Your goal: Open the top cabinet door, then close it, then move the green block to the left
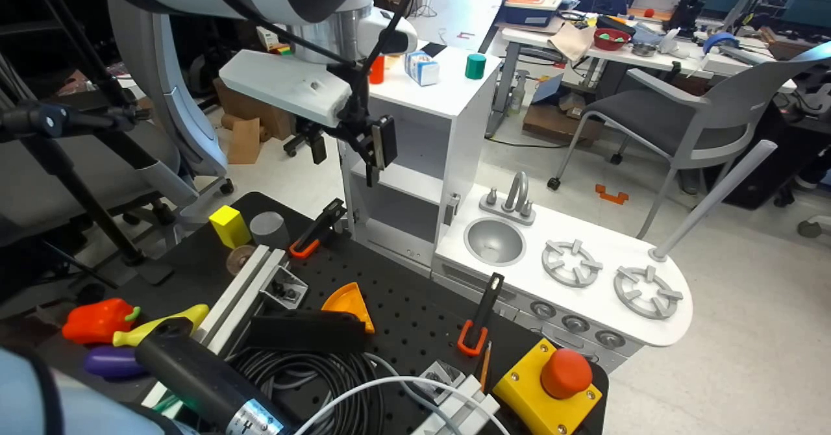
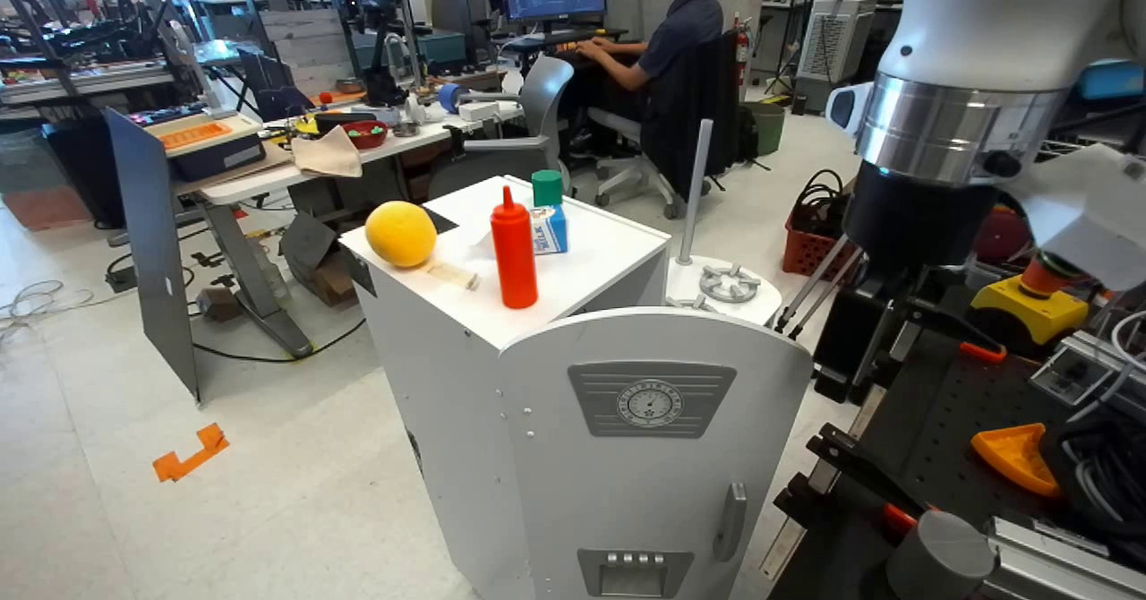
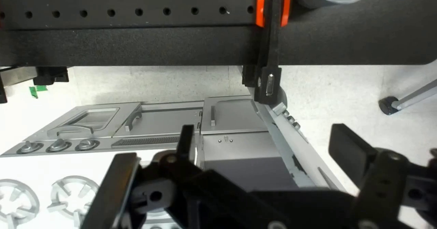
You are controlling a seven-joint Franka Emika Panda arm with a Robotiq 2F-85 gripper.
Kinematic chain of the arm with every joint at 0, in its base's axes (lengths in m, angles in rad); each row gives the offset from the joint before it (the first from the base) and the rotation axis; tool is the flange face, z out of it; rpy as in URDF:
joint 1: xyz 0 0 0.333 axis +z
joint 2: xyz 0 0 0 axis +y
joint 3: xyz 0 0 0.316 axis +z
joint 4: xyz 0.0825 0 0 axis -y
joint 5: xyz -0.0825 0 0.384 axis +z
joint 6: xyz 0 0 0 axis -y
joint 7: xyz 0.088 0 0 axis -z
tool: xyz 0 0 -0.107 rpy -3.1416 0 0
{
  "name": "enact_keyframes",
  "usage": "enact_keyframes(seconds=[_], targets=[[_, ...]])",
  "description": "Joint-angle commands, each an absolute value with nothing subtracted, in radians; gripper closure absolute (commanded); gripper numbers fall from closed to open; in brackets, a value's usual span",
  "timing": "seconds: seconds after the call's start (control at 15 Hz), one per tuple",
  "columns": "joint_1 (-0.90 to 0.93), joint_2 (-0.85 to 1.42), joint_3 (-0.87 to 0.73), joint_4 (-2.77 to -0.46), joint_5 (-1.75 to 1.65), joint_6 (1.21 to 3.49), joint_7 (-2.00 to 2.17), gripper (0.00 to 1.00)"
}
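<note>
In an exterior view, the end effector (image 1: 350, 149) is hanging near the upper middle of the frame, and its two fingers (image 1: 387, 141) are standing wide apart. The green block (image 1: 476, 66) is sitting to the right of it and higher up in the frame, well apart from it. The block is resting on the white top of a tall toy cabinet (image 1: 448, 94), and a little blue and white box (image 1: 422, 69) is lying near it.

In an exterior view, the top cabinet door (image 2: 645, 484) is standing open at the bottom middle of the frame. The end effector is hanging to the right of the door's curvy top. In the wrist view, the door is showing between the fingers, just right of the middle. I cannot tell if they are touching it.
</note>
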State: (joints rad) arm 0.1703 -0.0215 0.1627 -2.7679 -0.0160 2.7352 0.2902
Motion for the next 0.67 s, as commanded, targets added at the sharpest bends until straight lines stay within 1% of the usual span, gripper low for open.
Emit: enact_keyframes(seconds=[0.0, 0.47, 0.53, 0.6], targets=[[0.154, 0.001, 0.156, -2.768, -0.023, 2.837, 0.314, 0.0], [0.144, 0.035, 0.144, -2.766, 0.059, 3.004, 0.423, 0.0], [0.145, 0.095, 0.14, -2.586, 0.018, 2.907, 0.488, 0.0], [0.145, 0.106, 0.133, -2.567, 0.012, 2.925, 0.514, 0.0]])
